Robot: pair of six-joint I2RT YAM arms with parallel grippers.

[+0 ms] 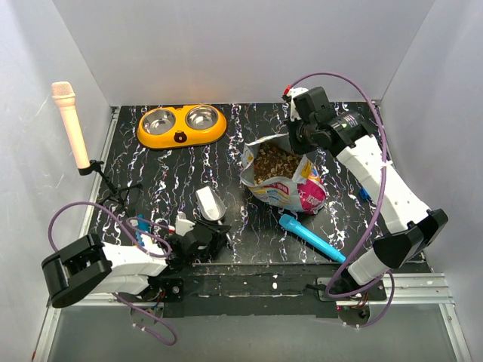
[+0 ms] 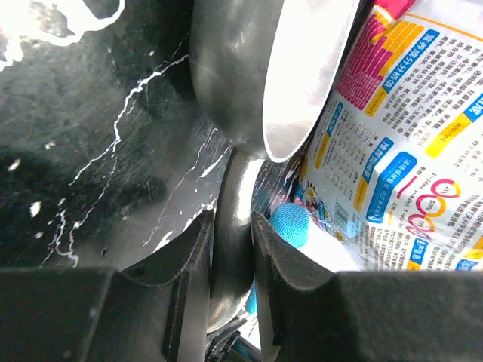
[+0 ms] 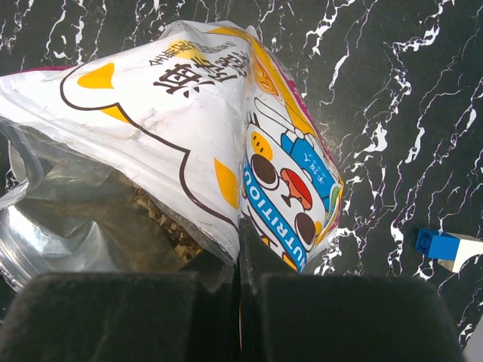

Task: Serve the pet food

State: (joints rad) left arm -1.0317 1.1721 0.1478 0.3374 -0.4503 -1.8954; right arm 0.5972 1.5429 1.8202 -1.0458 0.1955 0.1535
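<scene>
Currently kibble [image 1: 275, 162] inside upward-gaping pouch [image 3: 189, 113]; right hand [image 3: 240, 234] pinches rim, left hand [image 2: 232, 226] clamps scoop [image 2: 249, 68] handle.

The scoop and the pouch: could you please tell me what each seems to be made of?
The scoop looks like grey metal with a satin finish, judging by soft reflections along its curved bowl. The pouch seems glossy printed plastic film, possibly foil-lined: it crinkles, glares and looks silvery inside.

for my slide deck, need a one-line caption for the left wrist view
The left fingers clamp the metal scoop by its handle, bowl empty, printed pouch beyond.
</scene>
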